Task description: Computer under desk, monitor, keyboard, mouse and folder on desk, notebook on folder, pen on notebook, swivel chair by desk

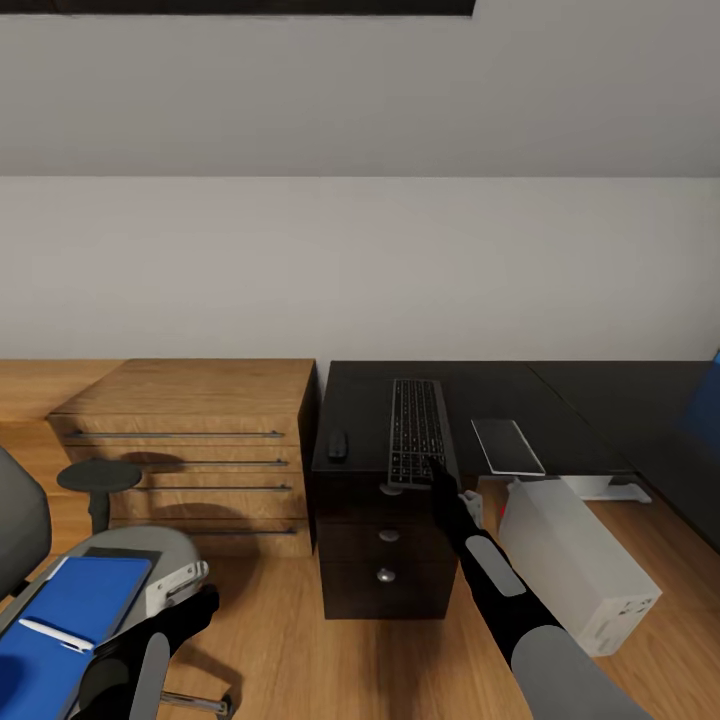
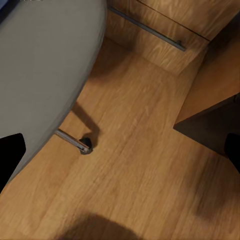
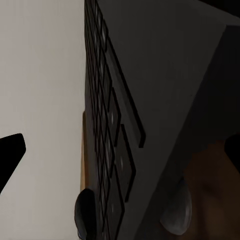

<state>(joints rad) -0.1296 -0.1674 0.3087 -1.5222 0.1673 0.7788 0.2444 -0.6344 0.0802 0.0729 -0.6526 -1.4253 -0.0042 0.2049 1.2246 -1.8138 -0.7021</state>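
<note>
Black desk carries one keyboard, one mouse, one notebook; both claws spread.

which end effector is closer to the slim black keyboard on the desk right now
Right. The right end effector sits at the near edge of the slim black keyboard on the black desk. The left end effector hangs low beside the grey swivel chair, well away.

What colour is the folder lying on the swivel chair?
Bright blue; the folder shows best in the head view, on the swivel chair.
</note>
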